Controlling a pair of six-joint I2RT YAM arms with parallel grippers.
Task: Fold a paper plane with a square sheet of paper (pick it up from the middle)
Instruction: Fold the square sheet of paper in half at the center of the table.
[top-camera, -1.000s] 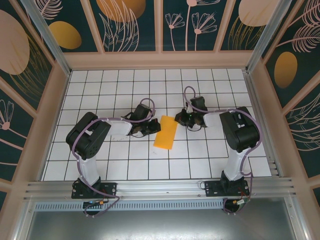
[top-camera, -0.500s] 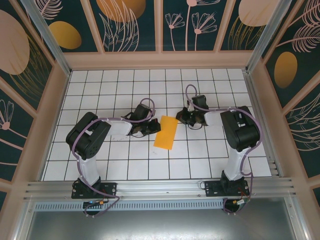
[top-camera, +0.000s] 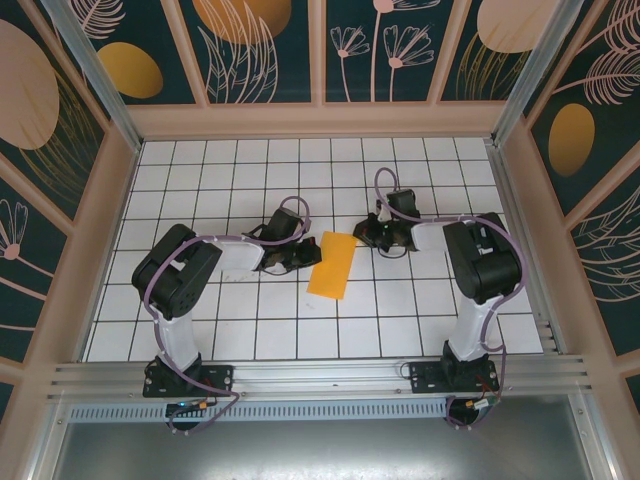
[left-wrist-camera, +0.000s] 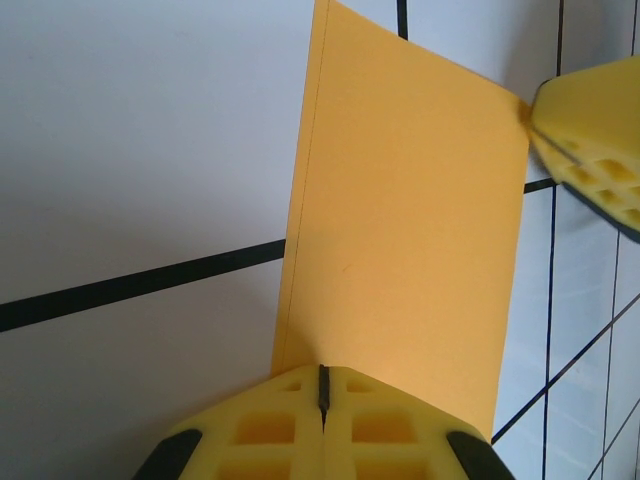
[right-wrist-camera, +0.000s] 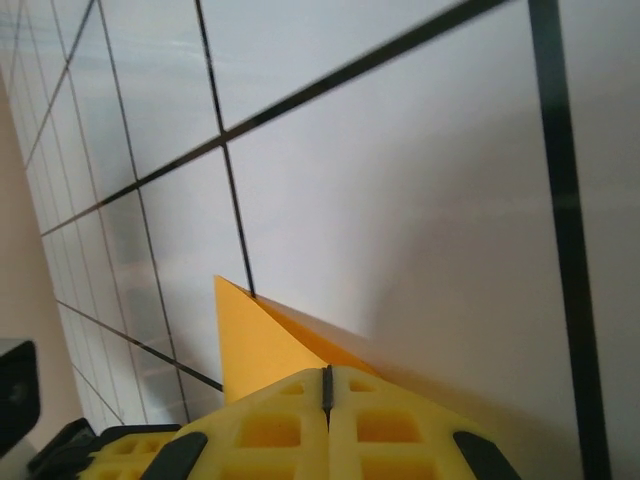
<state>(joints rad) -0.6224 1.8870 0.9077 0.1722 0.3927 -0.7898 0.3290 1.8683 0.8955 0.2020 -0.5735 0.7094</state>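
Currently held: a thin orange-yellow sheet of paper (top-camera: 331, 265), doubled into a narrow rectangle, with both of my claws pinching it at once.
Sheet's place: on the white, black-gridded worktop (top-camera: 200, 200), about the middle tiles. Its long sides run from near to far, and the far end leans a little to the right.
Left claw (top-camera: 300, 258): at the sheet's left long edge, coming in from the left. My left wrist camera shows this claw (left-wrist-camera: 322, 385) fully closed, its yellow pads meeting along a thin dark seam. The sheet (left-wrist-camera: 410, 220) runs out from between them.
Right claw (top-camera: 366, 236): at the sheet's far right corner, coming in from the right. My right wrist camera shows this claw (right-wrist-camera: 326, 385) closed to a hairline too. A pointed corner of the sheet (right-wrist-camera: 250, 335) sticks out to the left of the pads.
Corner lift: the corner in my right claw sits slightly off the worktop (right-wrist-camera: 400, 150), with a soft shadow beneath it.
Across the sheet: seen from my left wrist, one yellow pad (left-wrist-camera: 590, 130) of the right claw touches the sheet's far corner.
Sheet's edge: from the left wrist, the left long side shows two layers lying close together.
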